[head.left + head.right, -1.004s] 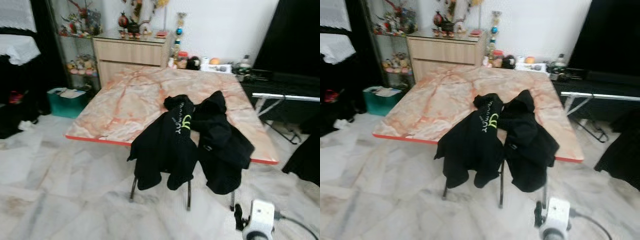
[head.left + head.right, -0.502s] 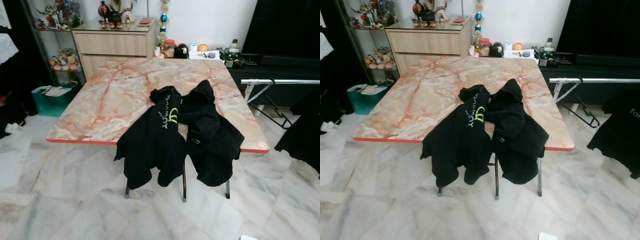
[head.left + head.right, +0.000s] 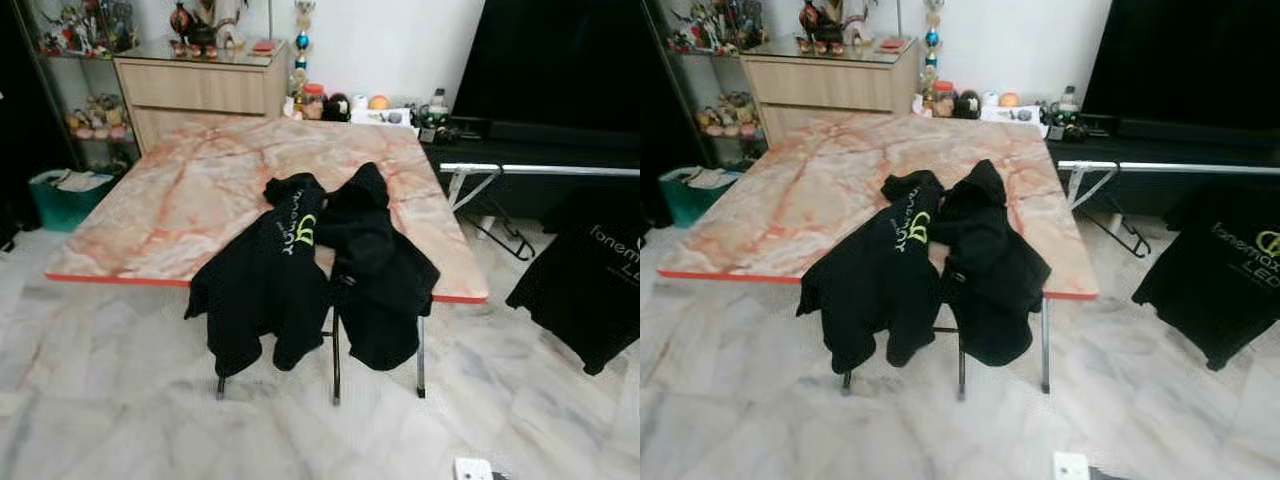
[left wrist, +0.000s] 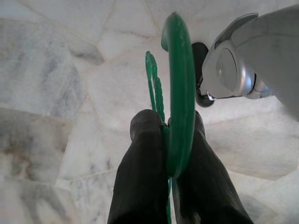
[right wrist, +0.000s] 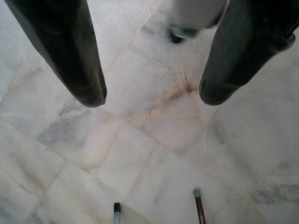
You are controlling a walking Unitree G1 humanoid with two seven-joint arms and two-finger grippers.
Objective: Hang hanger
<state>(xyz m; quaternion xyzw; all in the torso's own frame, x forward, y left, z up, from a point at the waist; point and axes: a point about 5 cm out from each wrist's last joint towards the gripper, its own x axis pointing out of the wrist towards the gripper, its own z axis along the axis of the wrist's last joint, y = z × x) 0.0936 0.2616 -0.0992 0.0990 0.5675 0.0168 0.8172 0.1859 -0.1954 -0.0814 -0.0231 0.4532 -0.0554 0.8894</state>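
Observation:
My left gripper (image 4: pixel 166 128) is shut on a green plastic hanger (image 4: pixel 180 88), pinching it just below its curved hook; it hangs low over the marble floor beside a silver part of my own body (image 4: pixel 243 65). My right gripper (image 5: pixel 152 98) is open, fingers wide apart above bare floor tiles, holding nothing. In the left eye view a silver clothes rail (image 3: pixel 540 168) runs along the right side, in front of a dark TV unit. A black printed T-shirt (image 3: pixel 585 285) hangs below it.
A marble-patterned table (image 3: pixel 180 200) with a red edge stands ahead, with two black hoodies (image 3: pixel 310 270) draped over its near edge. A wooden cabinet (image 3: pixel 195 85) and a teal bin (image 3: pixel 60 195) are behind and to the left. Open floor lies between me and the rail.
The head camera has swung to the right: the table has slid left in view, and the rail's black T-shirt has come into sight.

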